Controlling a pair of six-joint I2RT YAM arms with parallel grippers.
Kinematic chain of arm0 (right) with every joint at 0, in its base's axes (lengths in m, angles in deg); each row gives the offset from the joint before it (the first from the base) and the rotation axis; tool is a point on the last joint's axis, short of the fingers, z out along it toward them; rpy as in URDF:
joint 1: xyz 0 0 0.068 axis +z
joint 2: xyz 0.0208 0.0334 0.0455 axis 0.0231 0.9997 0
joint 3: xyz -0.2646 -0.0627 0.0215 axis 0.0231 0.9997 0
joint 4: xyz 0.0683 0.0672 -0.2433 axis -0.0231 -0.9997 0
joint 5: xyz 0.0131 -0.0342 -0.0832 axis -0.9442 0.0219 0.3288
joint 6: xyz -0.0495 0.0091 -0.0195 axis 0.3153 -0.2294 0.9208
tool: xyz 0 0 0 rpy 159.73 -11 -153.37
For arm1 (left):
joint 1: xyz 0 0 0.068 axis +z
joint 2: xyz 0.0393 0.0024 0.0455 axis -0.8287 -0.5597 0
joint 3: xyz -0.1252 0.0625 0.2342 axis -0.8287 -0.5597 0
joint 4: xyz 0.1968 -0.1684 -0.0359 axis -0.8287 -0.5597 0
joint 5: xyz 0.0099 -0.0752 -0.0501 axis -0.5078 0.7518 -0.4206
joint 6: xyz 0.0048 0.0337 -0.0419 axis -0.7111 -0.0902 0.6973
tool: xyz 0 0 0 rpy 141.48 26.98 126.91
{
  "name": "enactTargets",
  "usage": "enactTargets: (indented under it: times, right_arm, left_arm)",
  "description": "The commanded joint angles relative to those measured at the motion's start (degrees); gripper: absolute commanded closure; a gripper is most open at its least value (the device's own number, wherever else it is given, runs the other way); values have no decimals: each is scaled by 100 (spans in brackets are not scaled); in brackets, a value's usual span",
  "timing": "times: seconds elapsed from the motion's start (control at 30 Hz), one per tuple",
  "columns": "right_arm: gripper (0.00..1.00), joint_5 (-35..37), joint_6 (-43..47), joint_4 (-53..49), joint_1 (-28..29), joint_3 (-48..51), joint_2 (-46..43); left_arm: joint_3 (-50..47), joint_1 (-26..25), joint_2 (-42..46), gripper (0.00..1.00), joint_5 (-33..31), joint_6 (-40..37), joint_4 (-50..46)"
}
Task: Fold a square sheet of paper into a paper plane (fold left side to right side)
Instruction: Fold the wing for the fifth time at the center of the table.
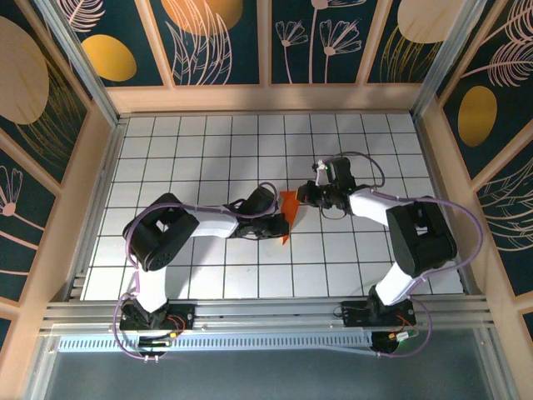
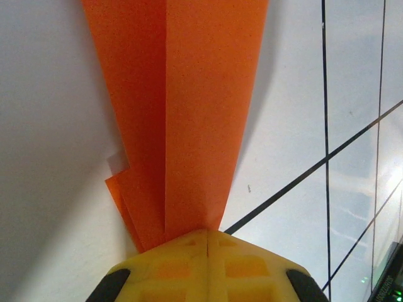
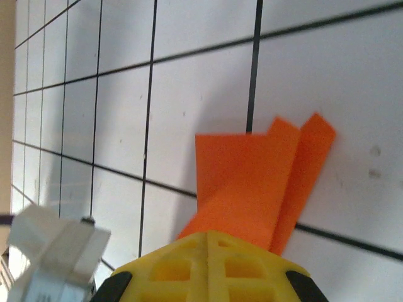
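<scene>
Orange paper, folded into the narrow layered paper plane (image 1: 290,215), sits near the middle of the white gridded counter (image 1: 208,150), caught between the two arms. In the top view, the left pincer (image 1: 276,225) comes at it from the left. The right pincer (image 1: 302,198) meets its far end from the right.

From the left wrist, the yellow fingers (image 2: 182,264) of the left pincer (image 2: 208,234) are pressed together on one end of the paper plane (image 2: 195,119). The sheet fans away from them in overlapping layers, with a straight crease running down its length. A stepped edge of lower layers juts out on its left side, and the paper throws a soft shadow on the counter (image 2: 56,157) beside it.

From the right wrist, the right pincer (image 3: 211,234) is likewise pressed together, pinching the other end of the paper plane (image 3: 249,182). Beyond the yellow fingers (image 3: 182,267), the paper spreads into a wide flap and two narrower strips with squared tips. It lies across a black grid line of the counter (image 3: 201,88). A blurred white part (image 3: 53,255) sits at the lower left of that view; I cannot tell what it is.
</scene>
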Motion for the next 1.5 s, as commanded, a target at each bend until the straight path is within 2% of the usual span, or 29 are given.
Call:
enactTargets:
  times: [0.0, 0.23, 0.5, 1.0, 1.47]
  right_arm:
    - [100, -337, 72, 335, 128, 444, -183]
    - [100, -423, 19, 873, 593, 704, -32]
    - [100, -348, -18, 1110, 790, 435, 470]
    - [100, 128, 224, 813, 747, 48, 992]
    - [100, 464, 369, 306, 401, -283, 1220]
  left_arm:
    - [-312, 34, -36, 100, -542, -225, -1173]
    - [-589, 30, 232, 100, -521, -249, -1189]
    - [-586, 37, 275, 100, -603, -277, -1312]
    - [-550, 21, 262, 100, -711, -330, -1461]
    - [-492, 28, 255, 100, -812, -392, -1646]
